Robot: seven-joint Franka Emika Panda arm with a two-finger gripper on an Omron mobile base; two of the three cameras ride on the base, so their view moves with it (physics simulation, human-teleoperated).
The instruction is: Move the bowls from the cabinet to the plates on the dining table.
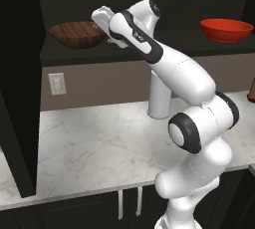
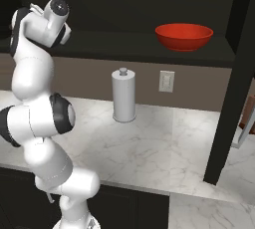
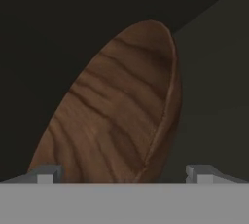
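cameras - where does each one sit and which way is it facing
Left base view: behind the arm's left, facing the cabinet; arm reaches the wooden bowl.
Right base view: behind its right, facing the red bowl; arm at left.
Hand view: on the hand; open gripper facing the wooden bowl.
Both base views share the paper-towel roll.

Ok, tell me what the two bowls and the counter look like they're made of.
Brown bowl: looks like wood, with dark streaked grain across its inside and a dull, low sheen.
Red bowl: smooth and evenly coloured, with a soft shine on the rim; could be glazed ceramic or plastic, the look leaves it open.
Counter: white with thin grey veins, like polished marble.
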